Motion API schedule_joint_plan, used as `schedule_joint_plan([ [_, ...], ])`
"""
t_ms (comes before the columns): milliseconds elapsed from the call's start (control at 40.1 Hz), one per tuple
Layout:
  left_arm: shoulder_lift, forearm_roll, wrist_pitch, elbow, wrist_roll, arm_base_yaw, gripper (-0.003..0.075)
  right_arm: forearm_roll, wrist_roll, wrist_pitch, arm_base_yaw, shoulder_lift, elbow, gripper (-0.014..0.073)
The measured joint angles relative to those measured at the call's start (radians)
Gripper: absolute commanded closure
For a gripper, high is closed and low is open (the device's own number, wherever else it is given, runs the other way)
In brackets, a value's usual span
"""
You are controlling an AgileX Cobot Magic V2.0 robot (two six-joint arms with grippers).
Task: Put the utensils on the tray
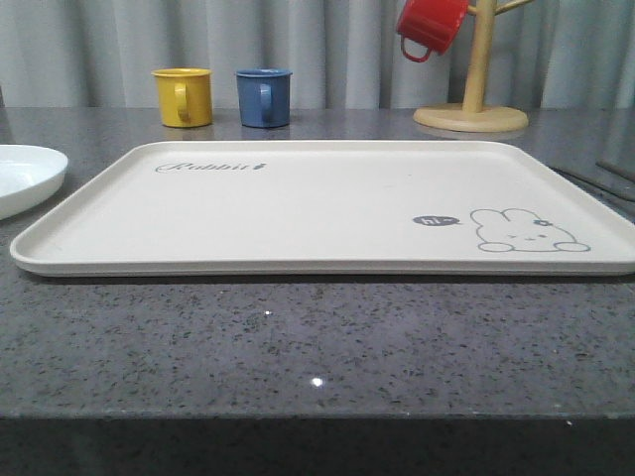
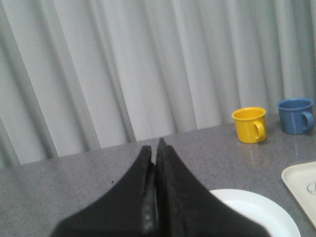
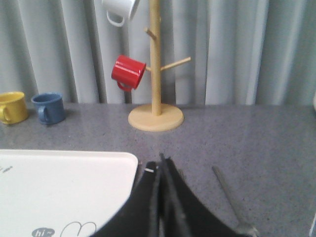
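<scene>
Closed and empty, the right end effector hovers beside the tray's right edge. Utensils lie on the bench just right of it, long axes running near-to-far; the left end effector, also closed, is farther off.

A staged kitchen-like setup: a speckled grey stone counter backed by plain grey curtains, with tableware laid out — yellow mug and blue mug at the far edge, a wooden mug tree far right, a white plate left.
</scene>
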Motion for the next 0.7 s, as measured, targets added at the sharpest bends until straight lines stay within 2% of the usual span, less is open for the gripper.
schedule_joint_plan([
  [125, 0.041, 0.0, 0.013, -0.01, 0.0, 0.0, 0.0727, 0.0, 0.0, 0.013, 0.0, 0.05, -0.007, 0.0652],
  [199, 0.042, 0.0, 0.023, -0.01, 0.0, 0.0, 0.0645, 0.0, 0.0, 0.015, 0.0, 0.051, -0.007, 0.0581],
  [249, 0.042, 0.0, 0.024, -0.01, 0.0, 0.0, 0.0535, 0.0, 0.0, 0.018, 0.0, 0.051, -0.007, 0.0497],
  [349, 0.042, -0.017, 0.027, -0.01, 0.0, 0.0, 0.0262, 0.0, 0.0, 0.018, 0.0, 0.051, -0.007, 0.0247],
  [399, 0.042, -0.038, 0.027, -0.01, 0.0, 0.0, 0.0134, 0.0, 0.0, 0.018, 0.0, 0.051, -0.007, 0.0091],
  [449, 0.042, -0.057, 0.028, -0.01, 0.0, 0.0, 0.0045, 0.0, 0.0, 0.018, 0.0, 0.051, -0.007, -0.0013],
  [499, 0.042, -0.066, 0.028, -0.01, 0.0, 0.0, 0.0015, 0.0, 0.0, 0.018, 0.0, 0.051, -0.007, -0.0072],
  [698, 0.042, -0.075, 0.029, -0.01, 0.0, 0.0, 0.0072, 0.0, 0.0, 0.018, 0.0, 0.051, -0.009, -0.005],
])
